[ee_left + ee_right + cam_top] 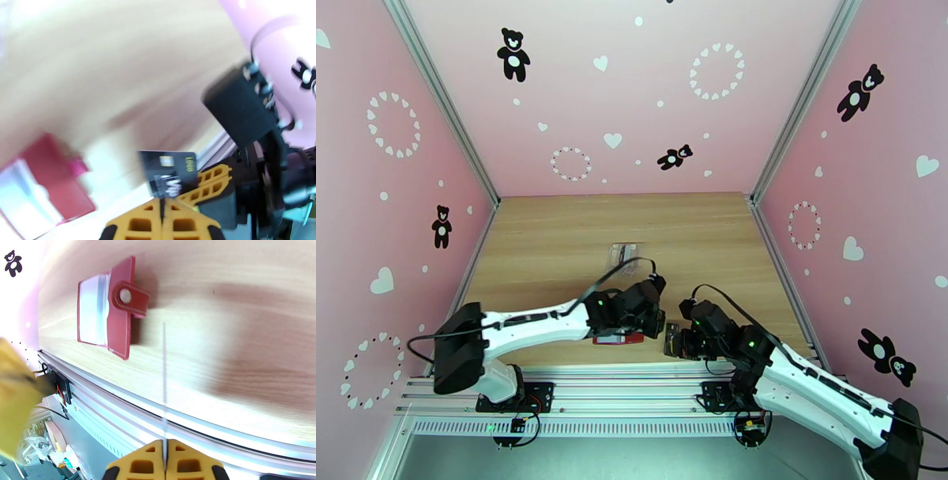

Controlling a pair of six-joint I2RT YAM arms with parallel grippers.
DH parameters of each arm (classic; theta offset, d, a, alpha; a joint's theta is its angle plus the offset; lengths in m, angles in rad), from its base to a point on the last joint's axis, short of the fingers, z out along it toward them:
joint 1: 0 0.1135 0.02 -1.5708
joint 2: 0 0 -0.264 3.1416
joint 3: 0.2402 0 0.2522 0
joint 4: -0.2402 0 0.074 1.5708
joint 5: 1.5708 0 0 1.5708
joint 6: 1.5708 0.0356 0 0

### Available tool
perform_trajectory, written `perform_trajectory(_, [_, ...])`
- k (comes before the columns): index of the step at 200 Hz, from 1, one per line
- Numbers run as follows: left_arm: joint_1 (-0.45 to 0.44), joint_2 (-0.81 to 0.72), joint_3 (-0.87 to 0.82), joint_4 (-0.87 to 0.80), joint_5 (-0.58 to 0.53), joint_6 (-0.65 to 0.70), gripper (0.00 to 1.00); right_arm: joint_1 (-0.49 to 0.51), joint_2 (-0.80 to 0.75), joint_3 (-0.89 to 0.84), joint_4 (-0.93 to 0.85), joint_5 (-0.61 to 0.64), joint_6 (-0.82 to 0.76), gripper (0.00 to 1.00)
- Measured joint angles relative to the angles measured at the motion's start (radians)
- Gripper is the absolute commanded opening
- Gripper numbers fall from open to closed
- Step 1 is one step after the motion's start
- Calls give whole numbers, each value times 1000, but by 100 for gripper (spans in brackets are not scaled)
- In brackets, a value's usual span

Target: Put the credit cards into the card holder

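Left gripper [162,203] shut just below dark card [170,169], long axis crosswise, lower edge hidden, near blurred card holder [59,185]; right gripper [164,447] pinches same card [164,374] — edge-on, face unreadable.

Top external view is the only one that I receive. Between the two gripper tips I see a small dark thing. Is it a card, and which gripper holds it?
Observer: It is a dark card; the right wrist view shows it edge-on, pinched in the shut right gripper.
Operator: And the other one?
Observer: The left gripper is shut, just under the card's printed face; whether it touches the card I cannot tell.
Operator: How does the card holder lie?
Observer: It lies flat on the table, grey sleeve facing up, snap tab out to one side.
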Motion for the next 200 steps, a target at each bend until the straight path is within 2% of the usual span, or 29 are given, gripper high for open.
perform_trajectory(58, [257,-353,-326,-65,-26,-11,10,36,298,221,87,-23,-51,0])
perform_trajectory(87, [361,-384,-475,-24,25,-35,9,72,469,287,193,-52,-47,0])
perform_trajectory(138, [385,-243,-536,94,128,-57,7,87,702,302,369,-106,-30,0])
perform_trajectory(200, [387,-192,-556,178,153,-65,5,71,795,298,467,-150,-23,0])
